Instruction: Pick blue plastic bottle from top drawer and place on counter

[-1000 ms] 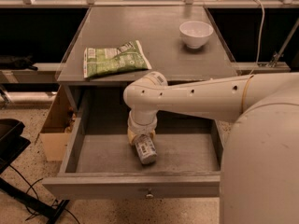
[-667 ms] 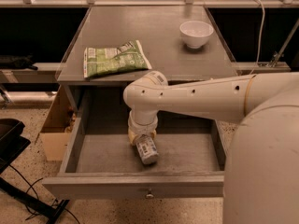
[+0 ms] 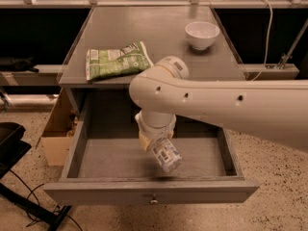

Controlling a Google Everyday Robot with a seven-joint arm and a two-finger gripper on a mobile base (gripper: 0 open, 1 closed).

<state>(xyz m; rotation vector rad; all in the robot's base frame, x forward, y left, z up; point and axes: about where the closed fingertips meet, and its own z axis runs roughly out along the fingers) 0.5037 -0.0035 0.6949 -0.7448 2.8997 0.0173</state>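
The blue plastic bottle (image 3: 166, 154), clear with a white-and-pale-blue label, hangs tilted over the middle of the open top drawer (image 3: 96, 191), its lower end just above the drawer floor near the front wall. My gripper (image 3: 155, 142) reaches down into the drawer from my white arm and is shut on the bottle's upper end; the wrist hides most of the fingers. The grey counter (image 3: 144, 28) lies behind and above the drawer.
A green snack bag (image 3: 115, 60) lies at the counter's front left and a white bowl (image 3: 202, 34) at its back right. A cardboard box (image 3: 55, 129) stands left of the cabinet. A black stand (image 3: 12, 143) is at the far left on the floor.
The bottle lay on the drawer floor under the gripper; now it is raised, tilted, and shifted a little right in the gripper's hold. The arm has swung closer across the view.
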